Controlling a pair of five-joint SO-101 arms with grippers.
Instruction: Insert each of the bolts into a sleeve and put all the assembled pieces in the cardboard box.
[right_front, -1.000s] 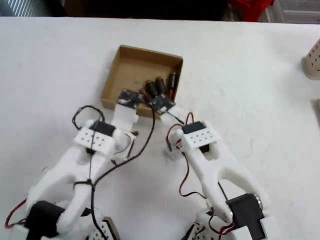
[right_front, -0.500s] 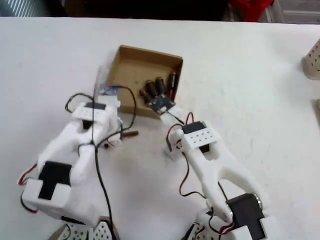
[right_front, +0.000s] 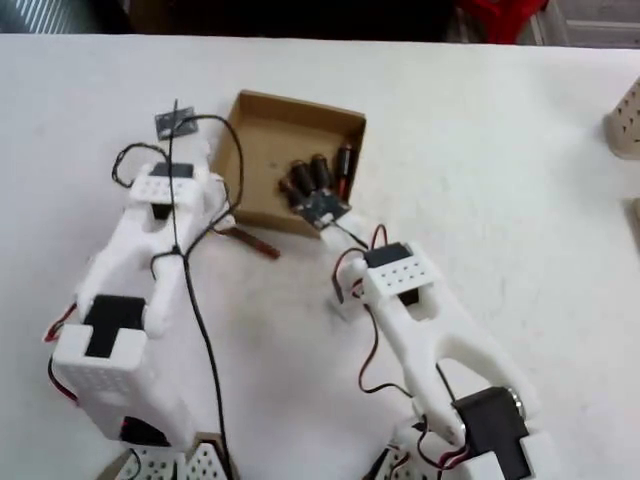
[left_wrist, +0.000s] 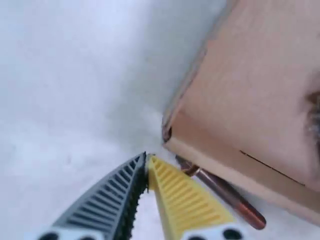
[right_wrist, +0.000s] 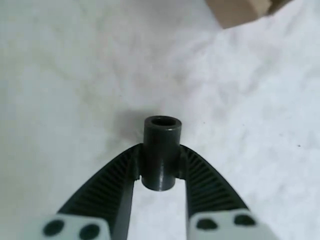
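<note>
The cardboard box (right_front: 262, 130) stands at the table's middle back, with several dark assembled pieces (right_front: 320, 172) in its near right corner. A copper-coloured bolt (right_front: 255, 242) lies on the table along the box's front wall (left_wrist: 235, 165). It also appears as the bolt (left_wrist: 225, 195) just beyond my yellow finger (left_wrist: 185, 200). My left gripper (left_wrist: 146, 161) is shut with its tips together at the box's front left corner, touching nothing that I can see. My right gripper (right_wrist: 160, 152) is shut on an upright black sleeve (right_wrist: 161, 142), low over the table in front of the box.
A black cable (right_front: 195, 300) runs along the left arm and loops over the box's left side. A pale perforated object (right_front: 625, 120) stands at the right edge. Bare white table stretches to the right of the box and behind it.
The left arm has swung left, from the box's front wall to its front left corner. The bolt now lies on the table closer to the box. The right arm has kept still.
</note>
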